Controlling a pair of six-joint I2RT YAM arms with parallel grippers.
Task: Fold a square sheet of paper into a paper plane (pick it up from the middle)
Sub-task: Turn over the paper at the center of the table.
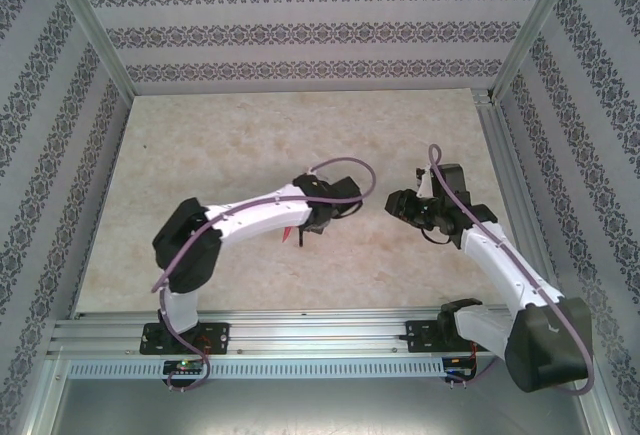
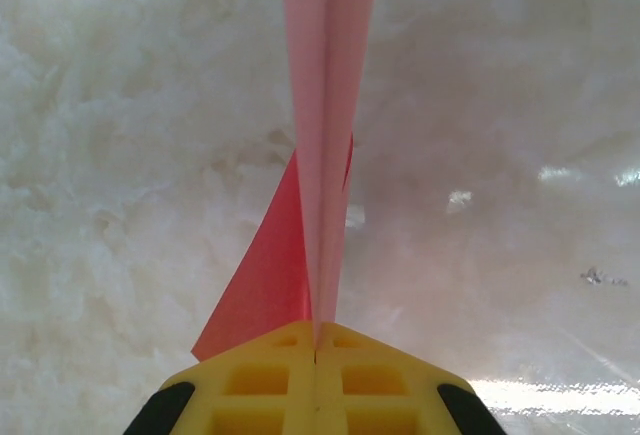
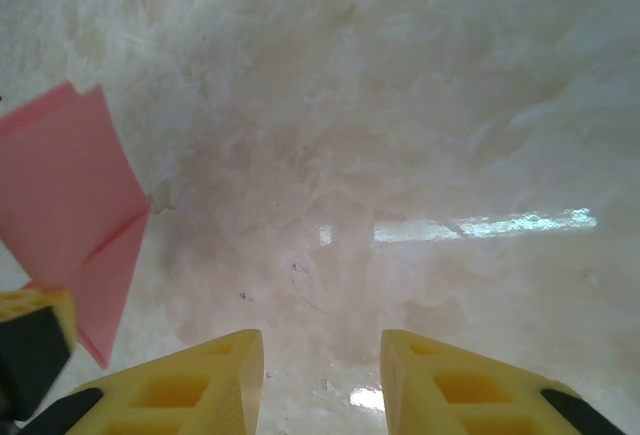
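We look down on a pale marbled worktop (image 1: 250,155), cream with faint pink veining and glossy enough to throw back a bright streak of light (image 3: 480,225). Three walls (image 1: 300,30) close it in, white with grey bands of floral ornament. Aluminium posts (image 1: 95,35) rise at the back corners. A slotted aluminium rail (image 1: 320,330) runs along the near edge, above a grey metal sheet (image 1: 300,405).

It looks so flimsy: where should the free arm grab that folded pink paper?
Probably the free end of the paper plane, beyond the shut left end effector, approached from the right by the open right end effector: its layers stand pressed together, thin enough to pinch.
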